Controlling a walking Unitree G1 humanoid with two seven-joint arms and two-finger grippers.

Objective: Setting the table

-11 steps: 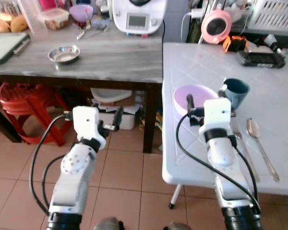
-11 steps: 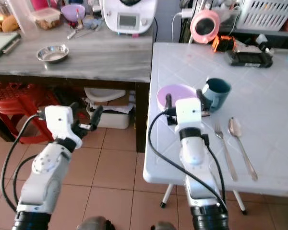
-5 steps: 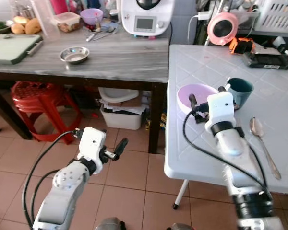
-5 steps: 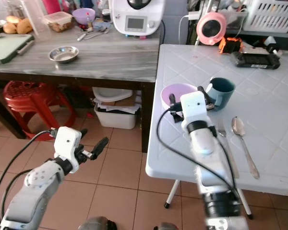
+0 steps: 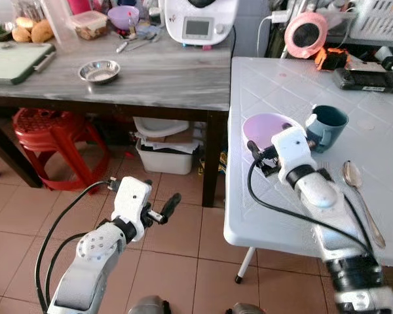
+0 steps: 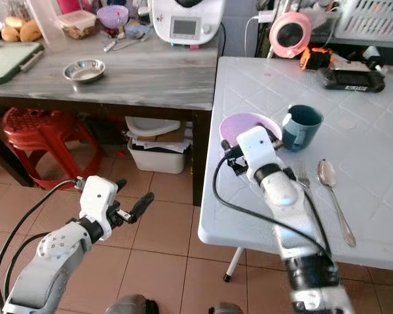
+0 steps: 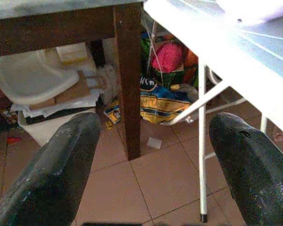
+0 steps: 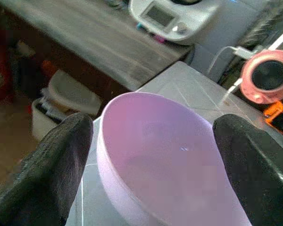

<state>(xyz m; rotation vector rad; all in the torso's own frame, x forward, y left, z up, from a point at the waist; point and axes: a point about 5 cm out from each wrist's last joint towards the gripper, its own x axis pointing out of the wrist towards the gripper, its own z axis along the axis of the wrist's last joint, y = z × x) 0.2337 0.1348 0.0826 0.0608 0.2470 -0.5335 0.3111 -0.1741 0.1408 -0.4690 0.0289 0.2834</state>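
Straddling the purple bowl (image 8: 165,155), right end effector (image 8: 155,155) spread wide, not touching.

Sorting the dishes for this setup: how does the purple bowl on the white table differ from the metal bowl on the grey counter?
The purple bowl is matte lilac, apparently plastic; the metal bowl is shiny steel. The purple bowl looks the larger of the two. The purple bowl sits on the white table beside the teal mug, right ahead of the right gripper with its jaws open, while the metal bowl stands alone on the grey counter. Both are upright and look empty.
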